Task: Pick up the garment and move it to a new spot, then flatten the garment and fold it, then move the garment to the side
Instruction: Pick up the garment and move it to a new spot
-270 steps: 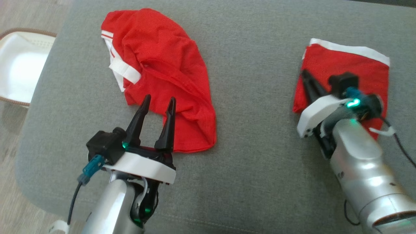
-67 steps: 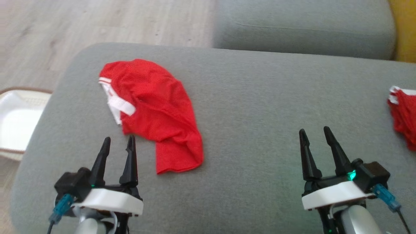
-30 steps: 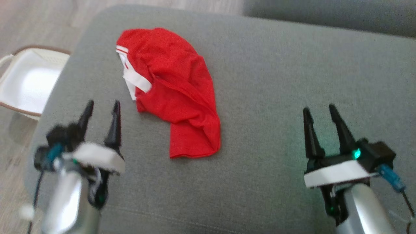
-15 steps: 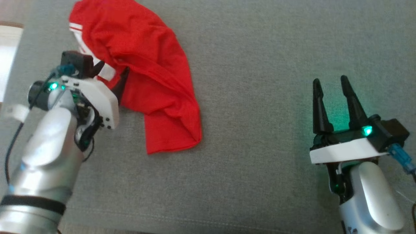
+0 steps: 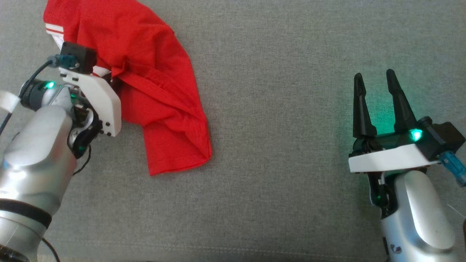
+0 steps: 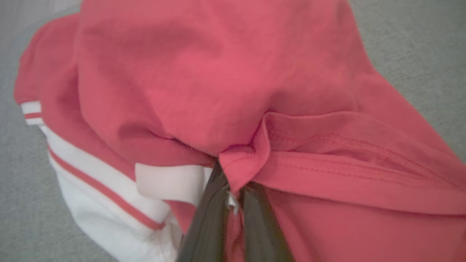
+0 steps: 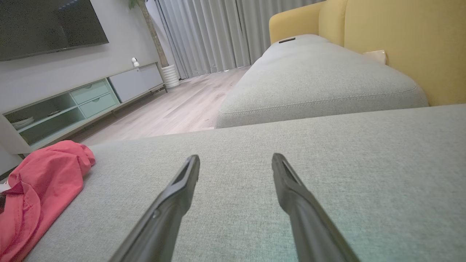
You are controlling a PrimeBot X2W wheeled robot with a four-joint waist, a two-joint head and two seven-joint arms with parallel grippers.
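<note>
Grey cushion (image 5: 276,109) — red garment (image 5: 156,91) atop.

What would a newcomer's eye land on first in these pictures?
First, the bright red garment with white trim, crumpled at the left of the grey cushion. Next, the left gripper is shut on a stitched fold of it, while the right gripper hovers open over bare cushion at the right.

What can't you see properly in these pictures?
- Garment top: head view, cut off by the upper edge.
- Left claw tips: left wrist view, buried in cloth; head view, behind its own white casing.
- Garment's far side: right wrist view, cut by the left edge.
</note>
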